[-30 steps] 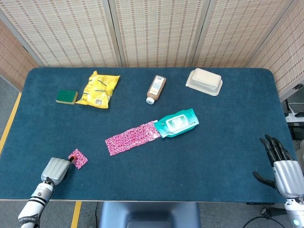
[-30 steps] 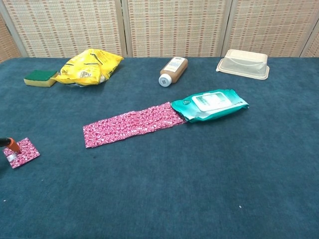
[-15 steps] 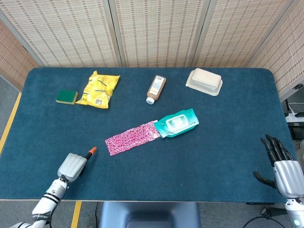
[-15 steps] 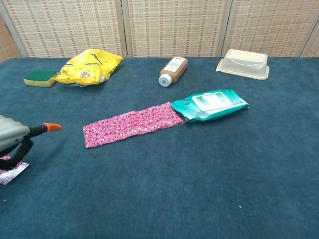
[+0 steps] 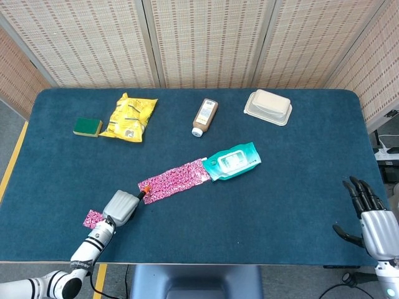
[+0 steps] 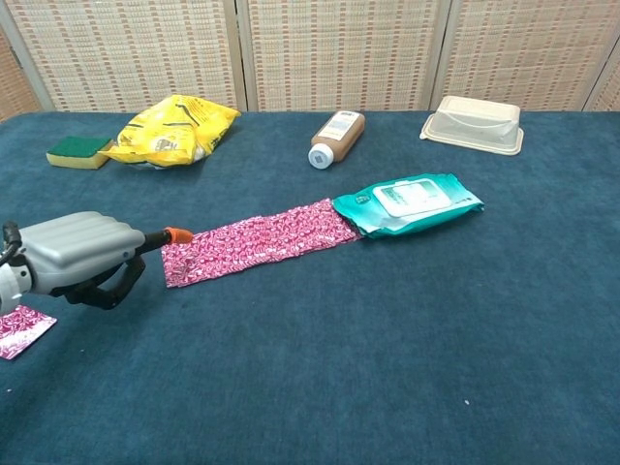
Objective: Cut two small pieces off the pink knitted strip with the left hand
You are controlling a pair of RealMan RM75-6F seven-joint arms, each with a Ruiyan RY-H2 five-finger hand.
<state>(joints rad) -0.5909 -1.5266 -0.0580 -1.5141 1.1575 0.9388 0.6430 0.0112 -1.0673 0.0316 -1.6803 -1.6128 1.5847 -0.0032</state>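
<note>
Blue table (image 5: pixel 299 187): pink strip (image 5: pixel 174 180) lies mid-table, long axis running near-left to far-right, far end under the wipes pack (image 5: pixel 232 161). Left hand (image 5: pixel 120 208) grips an orange-tipped cutter (image 6: pixel 167 235) at its near-left end. Right hand (image 5: pixel 368 218) open, far off.

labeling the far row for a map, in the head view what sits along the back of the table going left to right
green sponge → yellow snack bag → brown bottle → cream lidded container

No print on any pack or bottle can be read.
</note>
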